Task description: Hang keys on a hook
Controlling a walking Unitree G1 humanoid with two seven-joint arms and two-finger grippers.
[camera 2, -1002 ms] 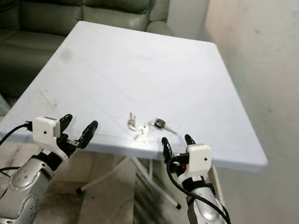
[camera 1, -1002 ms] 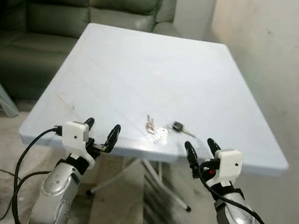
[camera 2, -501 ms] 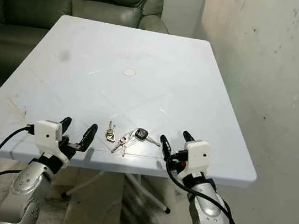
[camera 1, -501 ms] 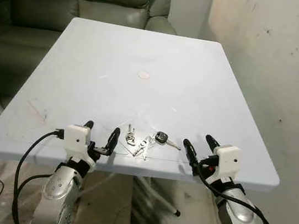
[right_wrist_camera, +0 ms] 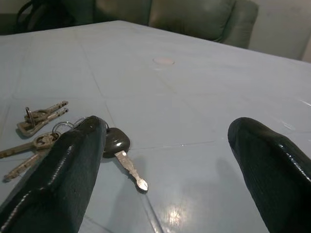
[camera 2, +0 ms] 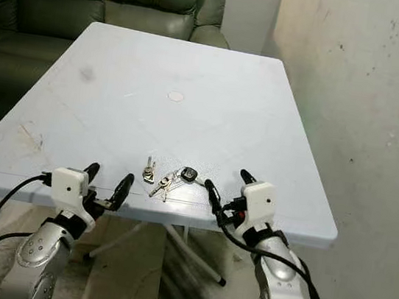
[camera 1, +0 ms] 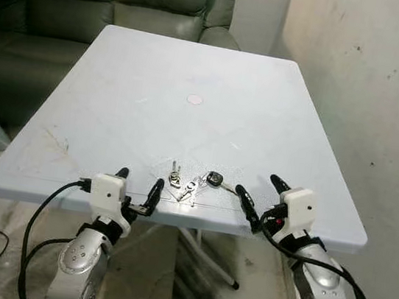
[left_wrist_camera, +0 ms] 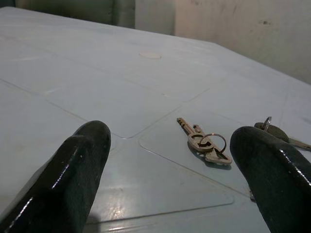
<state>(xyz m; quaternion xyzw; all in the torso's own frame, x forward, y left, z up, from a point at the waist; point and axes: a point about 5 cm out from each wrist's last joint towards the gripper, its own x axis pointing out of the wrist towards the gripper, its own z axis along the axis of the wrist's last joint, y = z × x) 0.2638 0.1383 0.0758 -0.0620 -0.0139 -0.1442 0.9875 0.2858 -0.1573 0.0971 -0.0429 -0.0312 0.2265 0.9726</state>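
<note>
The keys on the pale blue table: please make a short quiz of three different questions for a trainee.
1. True or false: the bunch of metal keys lies near the front edge of the pale blue plastic table.
2. Which gripper is nearer the black-headed key? A: left gripper; B: right gripper.
3. Fill in: both grippers are ___ and hold nothing.

Key: 1 true; 2 B; 3 open.

Landmark: keys (camera 1: 193, 183) on the table (camera 1: 154, 98)
Right gripper (camera 1: 258, 199): has come in over the table edge, inner finger now just beside the black-headed key
Left gripper (camera 1: 137, 189): has drawn nearer the keys, fingers spread at the table edge
</note>
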